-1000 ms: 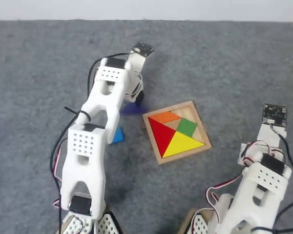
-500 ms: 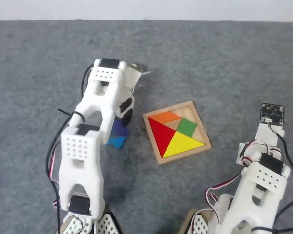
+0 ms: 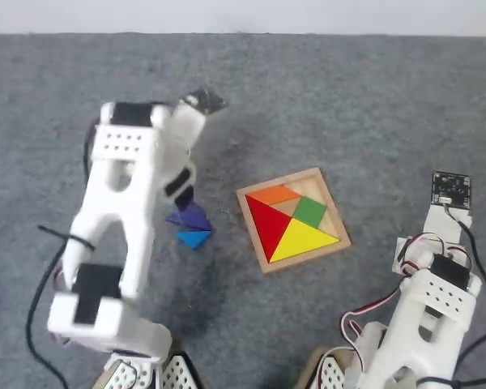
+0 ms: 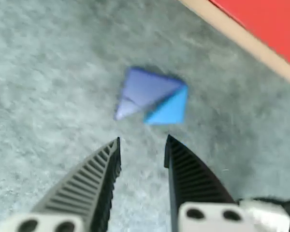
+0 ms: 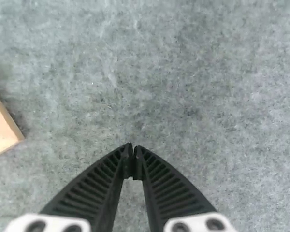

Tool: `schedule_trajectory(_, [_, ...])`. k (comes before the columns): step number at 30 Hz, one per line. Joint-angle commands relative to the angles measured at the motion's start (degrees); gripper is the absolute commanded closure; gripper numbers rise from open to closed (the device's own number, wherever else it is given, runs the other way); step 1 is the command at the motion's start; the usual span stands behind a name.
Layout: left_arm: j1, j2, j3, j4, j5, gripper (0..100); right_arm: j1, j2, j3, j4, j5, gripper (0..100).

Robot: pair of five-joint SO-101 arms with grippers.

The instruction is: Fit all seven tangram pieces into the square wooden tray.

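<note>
My left gripper (image 4: 142,140) has its fingers spread with nothing between them, hanging over the grey mat (image 3: 373,105) just short of two loose pieces. In the high view it sits left of centre (image 3: 181,185). The purple triangle (image 3: 190,216) and the blue triangle (image 3: 194,237) lie flat on the mat, touching each other, just left of the wooden tray (image 3: 250,232). My left wrist camera shows the same pair, purple (image 4: 145,92) against blue (image 4: 169,106), apart from the tray's edge (image 4: 241,36).

The tray sits at centre right of the high view and holds an orange piece (image 3: 274,194), a green square (image 3: 309,211), a red triangle (image 3: 263,223) and a yellow triangle (image 3: 301,239).

My right gripper (image 5: 133,145) has its fingers pressed together, empty, above bare mat near a tray corner (image 5: 2,130).
</note>
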Motion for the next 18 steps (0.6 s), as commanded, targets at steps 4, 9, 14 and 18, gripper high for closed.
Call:
schedule_trajectory(4, [4.13, -5.98, 28.88, -23.47, -6.33, 86, -0.40, -2.15, -0.26, -0.84, -0.35, 98.5])
schedule_trajectory(9, [7.21, -5.98, 35.30, -29.19, -7.65, 86, -0.40, -1.98, -0.26, -0.92, -0.35, 98.5])
schedule_trajectory(14, [6.15, -6.24, 35.21, -30.95, -7.30, 86, -0.40, -1.98, -0.26, -0.92, -0.35, 98.5])
schedule_trajectory(18, [5.63, -5.89, 35.82, -33.58, -7.38, 86, -0.40, -1.98, -0.26, -0.92, -0.35, 98.5])
